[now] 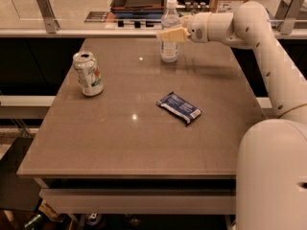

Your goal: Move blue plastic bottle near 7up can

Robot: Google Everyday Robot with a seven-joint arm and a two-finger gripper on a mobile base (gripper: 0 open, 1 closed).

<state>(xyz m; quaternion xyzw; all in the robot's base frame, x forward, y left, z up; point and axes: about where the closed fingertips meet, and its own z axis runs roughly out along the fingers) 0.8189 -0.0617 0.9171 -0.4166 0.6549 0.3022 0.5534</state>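
I am watching the end effector (pixel 169 34) sitting against the middle of the blue plastic bottle (pixel 169 51), which is standing upright and capped near the far edge of the table (pixel 120 143). Whether it is gripping, I cannot tell. That mid-height placement is probably guarding against tipping. The 7up can (pixel 88 74) is standing well apart, its contents hidden.

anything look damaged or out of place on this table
Only the silver-white drink can, left on the brown table: its side looks dented. The tall clear plastic bottle stands upright at the far edge, the gripper at its mid-height; the dark blue snack packet lies flat.
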